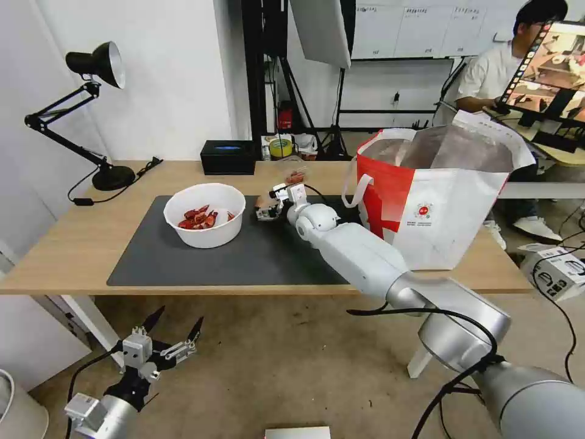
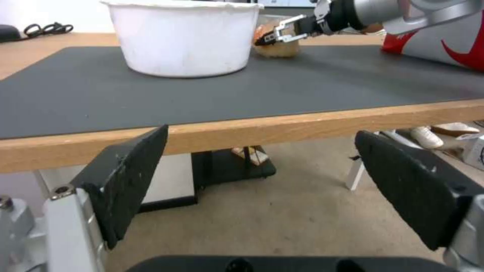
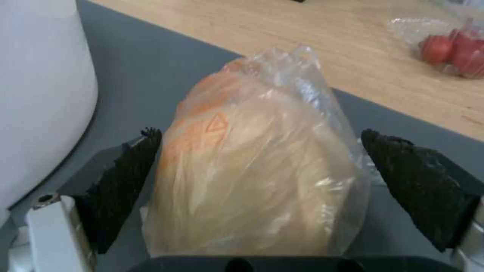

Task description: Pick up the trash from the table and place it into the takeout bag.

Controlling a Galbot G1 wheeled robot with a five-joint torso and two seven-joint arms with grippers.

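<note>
My right gripper (image 1: 268,210) reaches over the dark mat (image 1: 244,259) on the table (image 1: 67,250) and stands open around the beige plastic-wrapped lump (image 3: 257,181), one finger (image 3: 126,181) close against the wrap, the other (image 3: 418,189) a little apart. The lump lies on the mat beside the white bowl of red scraps (image 1: 205,214). A clear tray with tomatoes (image 3: 449,49) sits on the wood beyond the mat. The takeout bag (image 1: 439,201) stands open at the table's right end. My left gripper (image 1: 181,315) hangs open and empty below the table's front edge.
A black desk lamp (image 1: 97,67) stands at the back left, a black box (image 1: 228,157) and a tape roll (image 1: 280,147) along the back edge. A white carton (image 1: 557,268) lies on the floor to the right.
</note>
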